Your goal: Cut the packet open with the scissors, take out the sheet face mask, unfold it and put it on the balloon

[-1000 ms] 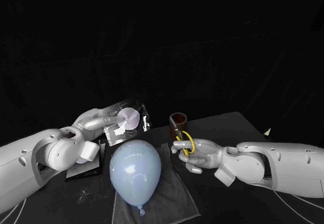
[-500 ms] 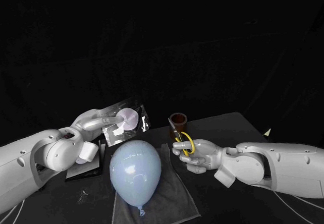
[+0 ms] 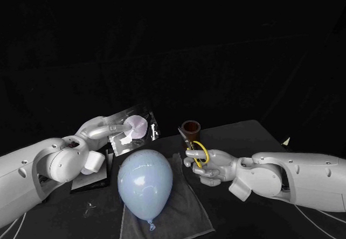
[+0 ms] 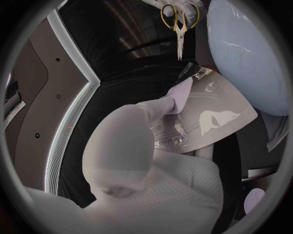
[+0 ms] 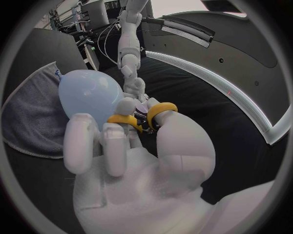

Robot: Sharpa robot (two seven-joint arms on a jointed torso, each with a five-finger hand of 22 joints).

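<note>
My left hand holds the clear face mask packet up by one edge, above the table's back left. From the left wrist view the packet is glossy with a pink patch, and my left hand's fingers pinch its edge. My right hand grips the yellow-handled scissors, fingers through the loops. The scissors point their blades at the packet, a short gap away. In the right wrist view my right hand has the yellow scissors loops over its fingers. The pale blue balloon lies between the hands.
The balloon lies on a grey towel at the table's front middle. A brown cup stands just behind my right hand. A dark flat tray lies under my left arm.
My right hand has shifted the scissors slightly. The left hand and the packet have hardly moved.
</note>
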